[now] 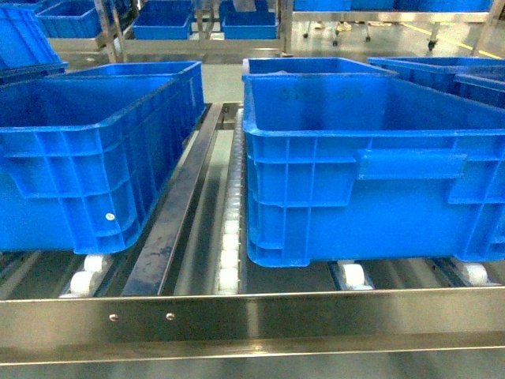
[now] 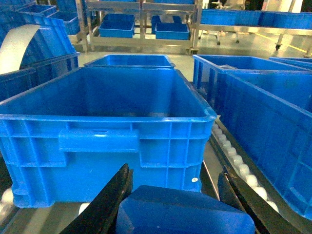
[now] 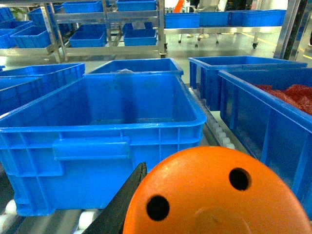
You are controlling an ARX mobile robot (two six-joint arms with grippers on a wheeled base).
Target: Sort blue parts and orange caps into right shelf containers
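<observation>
In the left wrist view a blue part [image 2: 185, 212] sits between the two black fingers [image 2: 117, 195], and my left gripper [image 2: 177, 171] is shut on it, just short of the near wall of a blue crate [image 2: 97, 141]. The right wrist view is filled low down by an orange cap [image 3: 214, 195], flat top with two holes facing the camera. My right gripper [image 3: 214, 168] is shut on it; only one black finger [image 3: 127, 192] shows. It faces another shelf container [image 3: 97, 146]. The head view shows both crates, left [image 1: 79, 158] and right [image 1: 371, 181], but no gripper.
The crates stand on white rollers [image 1: 229, 253] behind a steel front rail [image 1: 252, 324]. A neighbouring crate [image 3: 263, 122] on the right holds red items [image 3: 292, 95]. More blue crates stand on racks [image 3: 107, 29] behind.
</observation>
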